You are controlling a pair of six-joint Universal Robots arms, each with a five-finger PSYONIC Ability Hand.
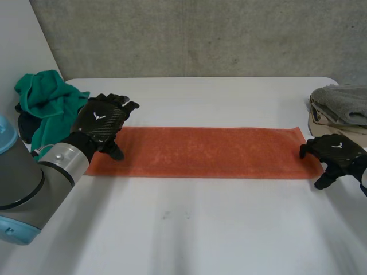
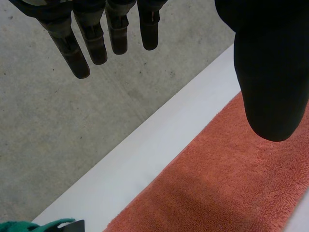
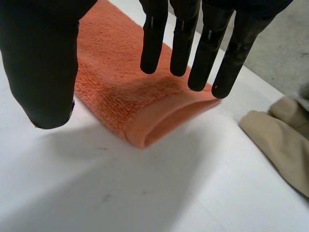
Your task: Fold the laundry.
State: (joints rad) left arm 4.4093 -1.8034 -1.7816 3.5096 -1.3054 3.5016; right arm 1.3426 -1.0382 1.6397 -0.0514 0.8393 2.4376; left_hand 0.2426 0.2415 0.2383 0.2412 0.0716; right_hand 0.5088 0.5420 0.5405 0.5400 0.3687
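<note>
Concrete floor beyond white surface. Orange towel folded into long strip, lying flat across middle of surface, left to right. Green cloth heaped at left edge; grey towel on beige cloth at right edge. Left hand over strip's left end, fingers straight, wide of thumb, holding nothing. Right hand at strip's right end, fingers straight above doubled edge, gripping nothing.
</note>
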